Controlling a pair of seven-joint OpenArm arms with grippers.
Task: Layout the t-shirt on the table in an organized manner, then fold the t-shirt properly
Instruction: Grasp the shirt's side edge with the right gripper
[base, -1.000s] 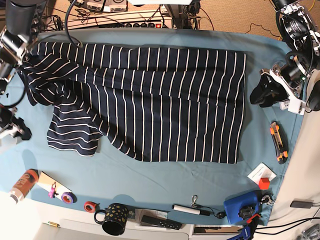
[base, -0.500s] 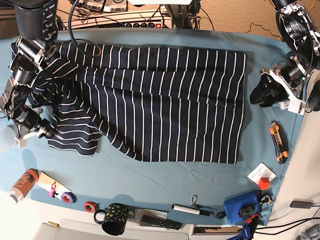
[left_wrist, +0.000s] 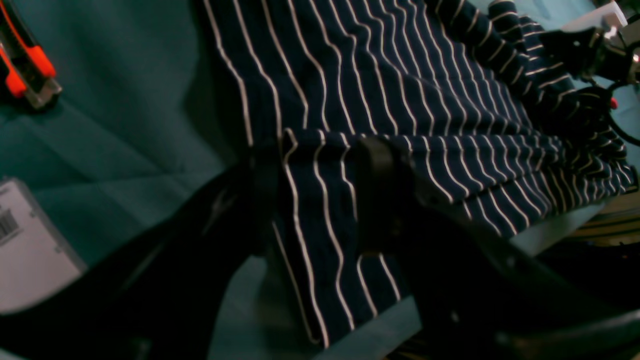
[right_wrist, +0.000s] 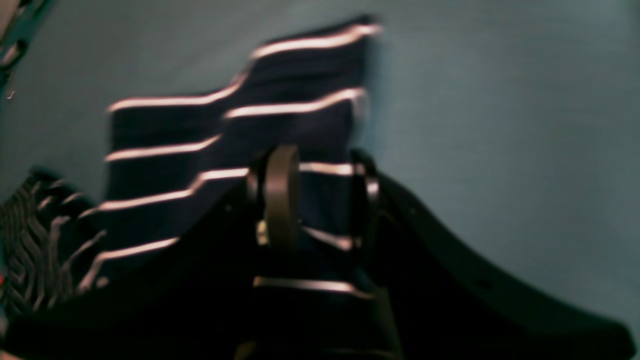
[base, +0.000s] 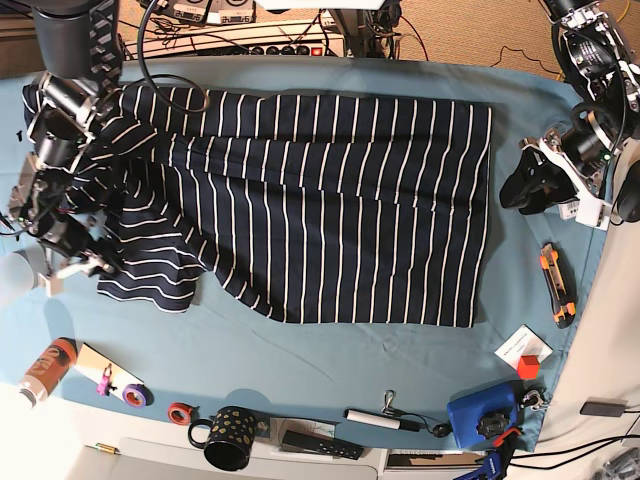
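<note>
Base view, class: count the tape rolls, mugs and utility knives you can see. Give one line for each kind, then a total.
Tape rolls: 2, purple and red
Mugs: 1
Utility knives: 1
Total: 4

We see the t-shirt (base: 320, 200) covering most of the table (base: 330, 350), leaving an open teal strip along the near side below the hem. Past that strip the near edge is crowded: an orange bottle (base: 45, 370), tape rolls (base: 135, 395), a black spotted mug (base: 232, 437), a white marker (base: 383, 419) and a blue box (base: 483, 415). On the base view's right, a narrow teal lane beside the shirt holds the left gripper (base: 530, 180), an orange utility knife (base: 557, 285) and a white card (base: 523, 347). On its left, the right arm (base: 60, 130) stands over the bunched sleeve.
</note>
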